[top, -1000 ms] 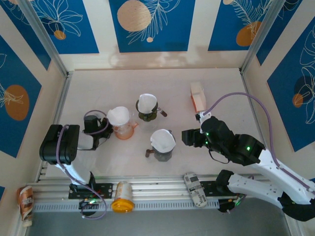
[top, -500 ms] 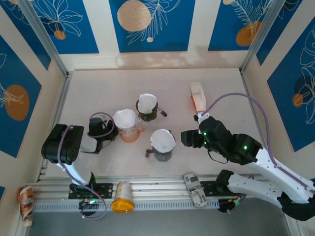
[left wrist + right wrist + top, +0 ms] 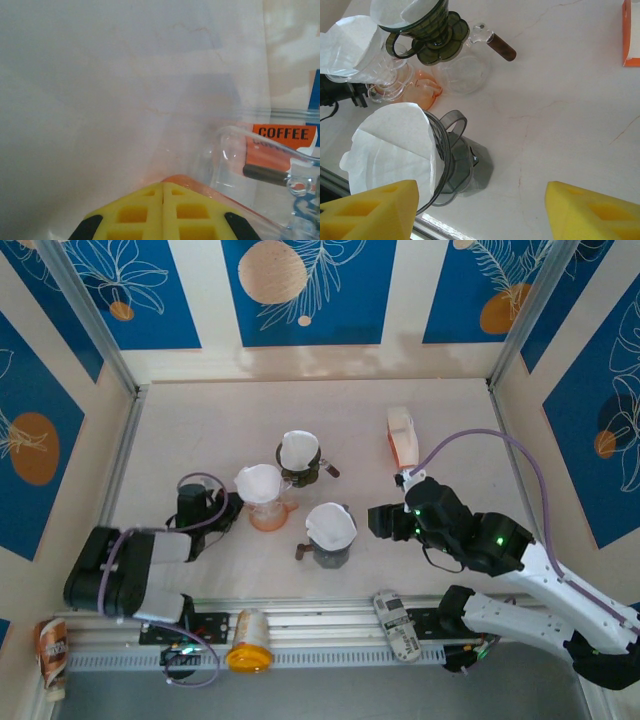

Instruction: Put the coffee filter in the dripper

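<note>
Left fingers [image 3: 135,215] pinch orange dripper [image 3: 268,516], filter [image 3: 258,481] inside; right fingers [image 3: 370,210] wide near grey dripper [image 3: 456,165]

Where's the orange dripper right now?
Orange dripper: top view, centre-left, at the left gripper, left of the grey dripper, in front of the green dripper.

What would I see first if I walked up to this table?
Three drippers stand in the middle of the table, each holding a white filter: the orange dripper, the green dripper farther back, the grey dripper nearest the front. Blue wall panels with orange circles stand all around.
</note>
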Action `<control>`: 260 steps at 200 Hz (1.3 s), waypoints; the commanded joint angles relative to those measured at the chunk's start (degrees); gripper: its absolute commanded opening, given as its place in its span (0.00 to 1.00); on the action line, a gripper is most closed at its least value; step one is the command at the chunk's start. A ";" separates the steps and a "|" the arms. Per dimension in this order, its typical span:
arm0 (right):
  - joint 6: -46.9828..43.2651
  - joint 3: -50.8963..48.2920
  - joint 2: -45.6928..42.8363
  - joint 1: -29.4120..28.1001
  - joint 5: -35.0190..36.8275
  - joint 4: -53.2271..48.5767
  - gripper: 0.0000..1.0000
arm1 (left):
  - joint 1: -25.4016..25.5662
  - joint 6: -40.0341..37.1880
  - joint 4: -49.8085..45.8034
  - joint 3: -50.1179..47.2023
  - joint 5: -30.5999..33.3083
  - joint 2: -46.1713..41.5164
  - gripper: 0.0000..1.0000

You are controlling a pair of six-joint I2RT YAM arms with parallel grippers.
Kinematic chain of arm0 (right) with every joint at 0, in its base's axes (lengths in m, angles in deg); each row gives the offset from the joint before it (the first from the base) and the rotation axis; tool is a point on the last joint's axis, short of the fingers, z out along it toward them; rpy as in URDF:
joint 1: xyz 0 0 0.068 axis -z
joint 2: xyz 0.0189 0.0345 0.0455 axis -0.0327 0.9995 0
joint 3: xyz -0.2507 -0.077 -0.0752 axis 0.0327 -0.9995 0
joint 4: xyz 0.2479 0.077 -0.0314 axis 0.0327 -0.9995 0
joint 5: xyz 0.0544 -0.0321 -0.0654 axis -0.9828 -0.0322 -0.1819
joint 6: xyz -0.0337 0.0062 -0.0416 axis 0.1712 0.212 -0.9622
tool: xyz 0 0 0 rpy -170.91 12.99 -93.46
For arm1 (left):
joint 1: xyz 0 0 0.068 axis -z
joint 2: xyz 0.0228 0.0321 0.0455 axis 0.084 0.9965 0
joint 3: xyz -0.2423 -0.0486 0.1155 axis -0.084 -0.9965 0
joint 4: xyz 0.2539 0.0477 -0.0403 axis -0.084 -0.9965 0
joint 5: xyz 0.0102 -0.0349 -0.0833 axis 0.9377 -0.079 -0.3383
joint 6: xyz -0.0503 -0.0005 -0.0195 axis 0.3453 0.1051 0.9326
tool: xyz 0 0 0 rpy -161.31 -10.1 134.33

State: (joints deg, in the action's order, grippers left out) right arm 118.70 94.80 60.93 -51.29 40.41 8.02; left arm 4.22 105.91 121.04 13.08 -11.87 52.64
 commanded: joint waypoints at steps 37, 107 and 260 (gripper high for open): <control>0.75 -1.08 -2.24 0.34 2.46 -0.13 0.70 | -1.29 -11.69 -47.98 9.01 21.19 -28.99 0.00; 0.82 -1.00 -2.15 0.61 11.04 0.66 0.99 | -1.40 -21.89 -58.47 22.05 44.89 -33.69 1.00; -1.61 -5.38 -2.33 3.37 14.51 3.50 0.99 | -1.39 -64.50 10.29 2.32 51.71 -3.35 1.00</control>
State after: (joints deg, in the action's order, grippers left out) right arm 118.80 90.87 59.10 -49.15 54.36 8.72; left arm 3.17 45.44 117.43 16.60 39.69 45.51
